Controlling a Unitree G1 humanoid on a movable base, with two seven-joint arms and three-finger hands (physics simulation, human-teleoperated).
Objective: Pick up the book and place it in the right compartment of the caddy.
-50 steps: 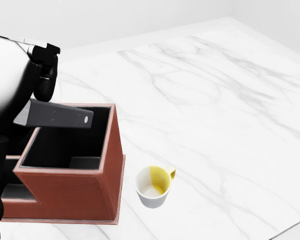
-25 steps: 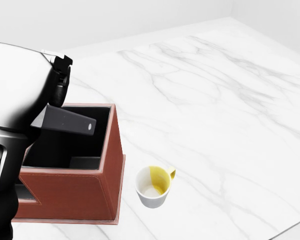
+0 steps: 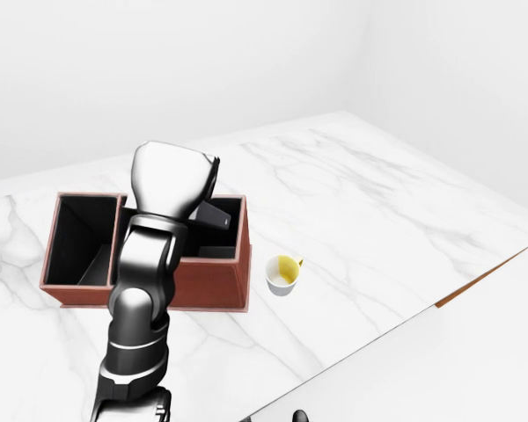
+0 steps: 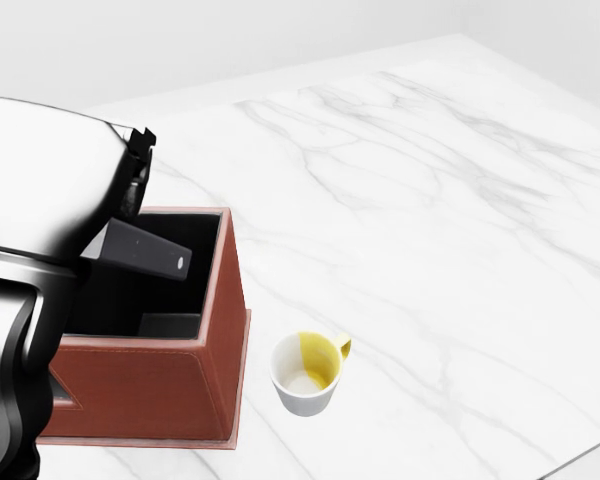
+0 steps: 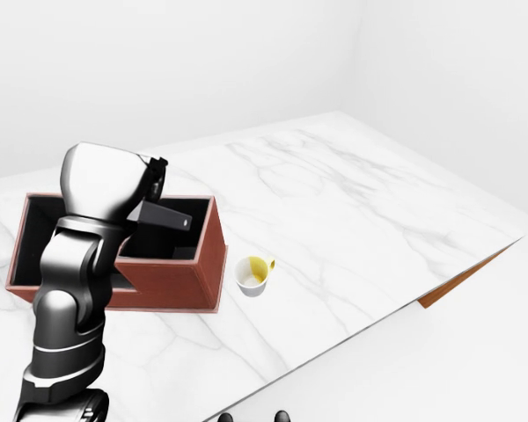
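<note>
The book (image 4: pixel 145 250) is a dark grey slab, tilted, with its lower end dipping inside the right compartment (image 3: pixel 218 239) of the red-brown caddy (image 4: pixel 140 392). My left hand (image 4: pixel 132 195) is at the book's upper end and shut on it; the shiny forearm (image 4: pixel 50 190) hides most of the fingers. The caddy's left compartment (image 3: pixel 75 242) shows a black lining. My right hand shows only its dark fingertips, at the bottom edge of both eye views.
A white mug (image 4: pixel 306 373) with a yellow inside stands on the marble table (image 4: pixel 430 200) just right of the caddy. The table's near edge (image 3: pixel 475 281) runs across the lower right of the left-eye view.
My left arm has swung rightward over the caddy, and the book's free end has tipped lower into the right compartment. The caddy and mug have not moved.
</note>
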